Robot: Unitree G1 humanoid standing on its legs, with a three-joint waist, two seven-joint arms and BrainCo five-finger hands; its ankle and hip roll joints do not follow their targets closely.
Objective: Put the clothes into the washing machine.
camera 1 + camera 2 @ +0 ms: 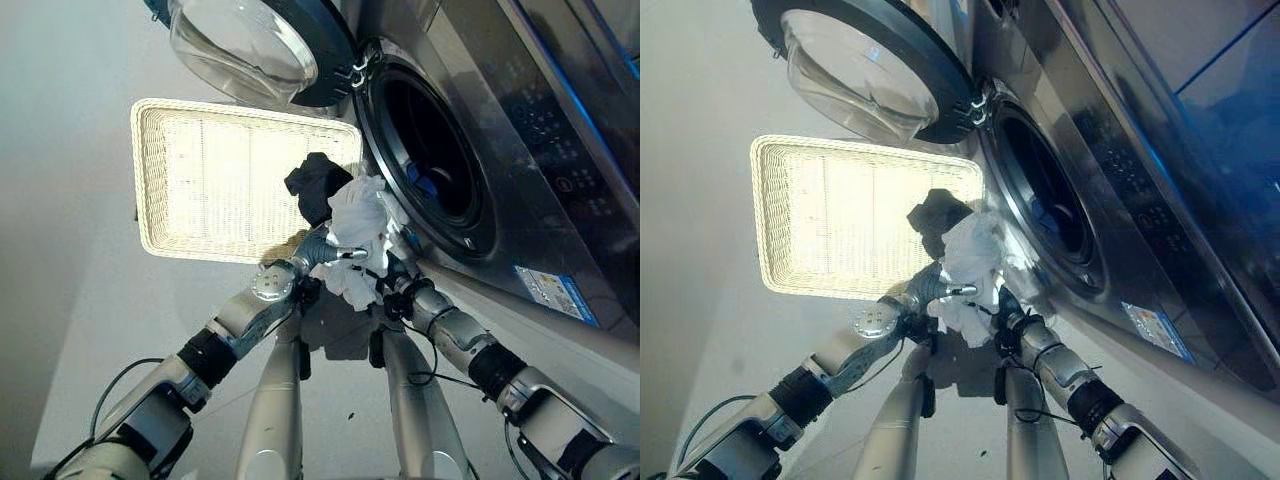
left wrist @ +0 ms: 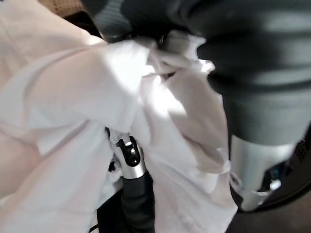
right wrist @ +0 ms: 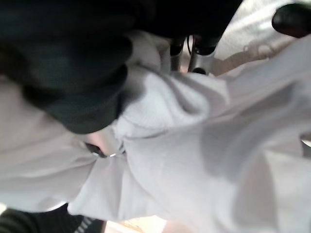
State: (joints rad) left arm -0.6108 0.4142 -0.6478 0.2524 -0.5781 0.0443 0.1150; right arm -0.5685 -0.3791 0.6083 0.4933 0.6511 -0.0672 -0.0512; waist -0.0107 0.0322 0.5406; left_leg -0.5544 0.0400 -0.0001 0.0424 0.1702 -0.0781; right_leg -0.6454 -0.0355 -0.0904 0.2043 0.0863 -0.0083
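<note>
Open drum mouth (image 1: 432,150), door (image 1: 255,45) aside

white cloth (image 1: 358,222), black cloth (image 1: 316,185), cream basket (image 1: 160,170).

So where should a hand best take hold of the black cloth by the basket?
Grip the black cloth at its upper bunched part, coming from the wicker basket side. That part sticks out bare above the white cloth, which both hands and the washing machine crowd from the other sides.
</note>
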